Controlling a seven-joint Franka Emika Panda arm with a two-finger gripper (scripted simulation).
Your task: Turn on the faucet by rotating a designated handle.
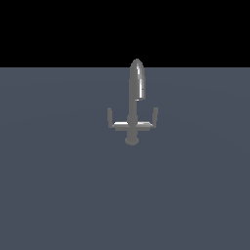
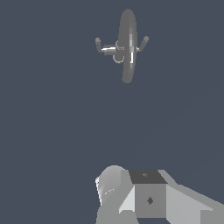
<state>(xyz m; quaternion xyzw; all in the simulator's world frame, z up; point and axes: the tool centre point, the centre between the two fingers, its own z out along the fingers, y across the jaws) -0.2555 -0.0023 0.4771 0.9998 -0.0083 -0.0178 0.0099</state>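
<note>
Found the handle (image 1: 110, 116) at the end of the crossbar (image 1: 122, 125) on the exterior view's left: a short thin prong, standing nearly upright, long axis close to vertical. Matched by a twin lever (image 1: 155, 115) at the crossbar's other end, well apart from it, with the tall arched spout (image 1: 137, 80) rising between the two. Belonged to the faucet (image 1: 132, 122), which stood on its round base (image 1: 131, 140) on the bare grey table (image 1: 58, 195), a little toward the exterior view's right of middle and in the far half of the surface.

Saw nothing touching or crowding the handle; open room on every side of it except toward the spout and crossbar. Saw no table edge near the faucet.

Saw nothing of the arm in the exterior view. In the wrist view, caught only a grey blocky part of the hand (image 2: 148, 197) at the frame's border, with the faucet (image 2: 124, 46) small and far off, well apart from it across bare table. Could not tell whether the fingers were wide or narrow, since neither fingertip showed clearly. Held nothing, as far as could be seen.

Judged the reach as not yet begun: a long approach ahead, best brought in from the handle's outer side, away from the spout, to leave room for a push around the faucet's upright axis.
</note>
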